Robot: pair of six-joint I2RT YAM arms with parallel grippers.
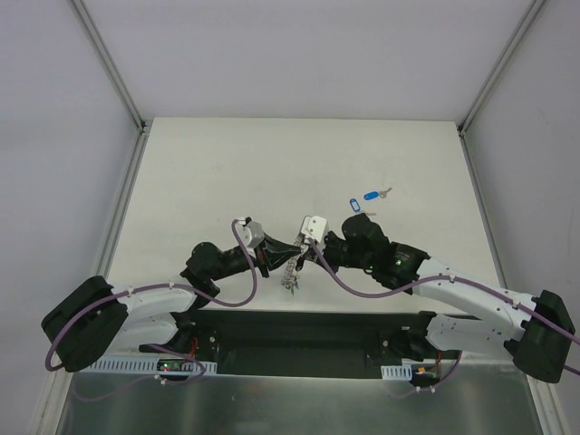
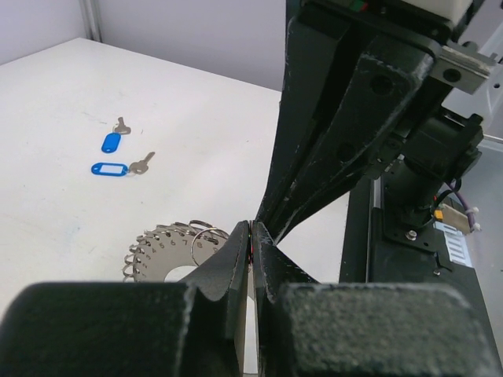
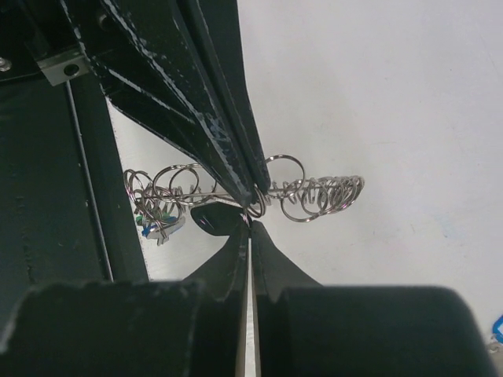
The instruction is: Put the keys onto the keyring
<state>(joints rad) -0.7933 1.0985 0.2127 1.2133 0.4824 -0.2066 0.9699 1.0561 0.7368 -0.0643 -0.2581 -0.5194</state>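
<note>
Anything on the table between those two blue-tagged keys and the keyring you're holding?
Nothing visible. In the left wrist view the table between the blue-tagged keys and the keyring is bare. The left gripper and right gripper are both shut on the keyring.

Table (image 1: 227, 163): white, matte, fills the centre of the top view.
Walls (image 1: 290, 54): pale plain panels at 9, 12 and 3 o'clock.
Frame rails (image 1: 109, 63): aluminium, at the table's 11 and 1 o'clock corners.
Base plate (image 1: 299, 331): black, 6 o'clock edge.
Metal sheet (image 1: 299, 408): brushed grey, nearest, 6 o'clock.
</note>
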